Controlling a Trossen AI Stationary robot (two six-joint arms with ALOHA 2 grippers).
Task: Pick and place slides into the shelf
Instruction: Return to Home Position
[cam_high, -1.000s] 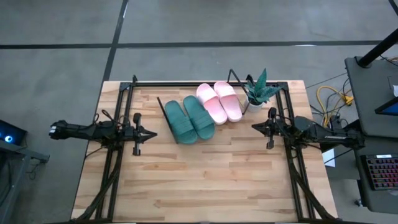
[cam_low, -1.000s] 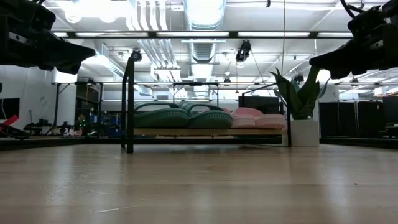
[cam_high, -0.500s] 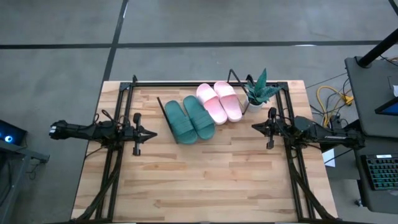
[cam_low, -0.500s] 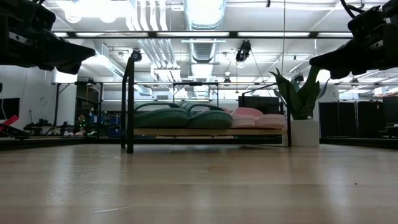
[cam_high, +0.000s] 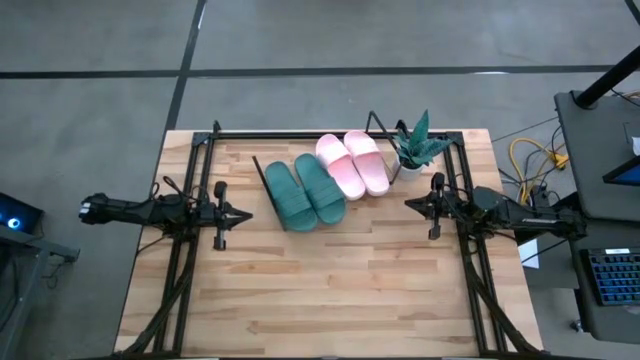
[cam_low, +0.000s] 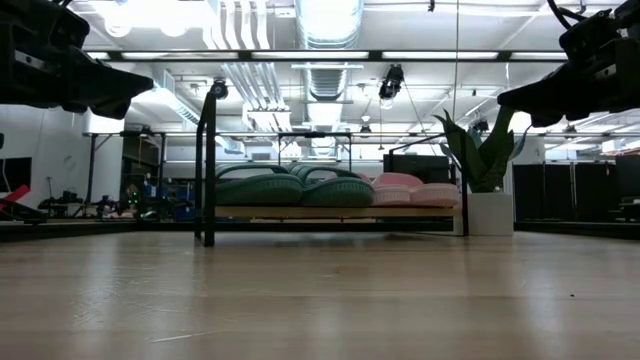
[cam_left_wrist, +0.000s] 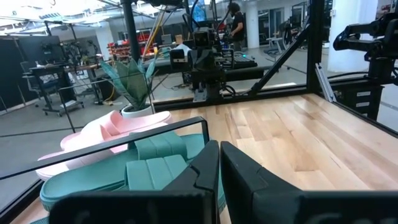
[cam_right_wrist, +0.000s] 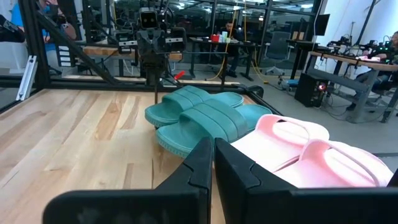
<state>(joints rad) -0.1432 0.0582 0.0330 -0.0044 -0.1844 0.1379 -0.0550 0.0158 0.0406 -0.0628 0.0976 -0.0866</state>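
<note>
Left gripper: the left gripper (cam_high: 245, 214) sat at 9 o'clock on the table (cam_high: 330, 300), fingers pinched together on nothing, nose aimed toward 3 o'clock.
Right gripper: the right gripper (cam_high: 407, 204) mirrored it at 3 o'clock, also closed up and empty, pointing toward 9.
Why parked there: looked like a home pose to me. Both arms were pulled out to the sides, well apart from the shoes, with nothing left to carry.
Slides: all four lay on the shelf (cam_low: 330, 212) at about 12 o'clock. The green pair (cam_high: 304, 190) was on its 9 o'clock side and the pink pair (cam_high: 353, 163) right up against it on the 3 o'clock side, all lying a bit skewed.
Around: a plant (cam_high: 418, 145) stood just beside the pink pair, at its 3 o'clock.
In the way: nothing stood between either gripper and the shelf; only the plant was near the right arm.
</note>
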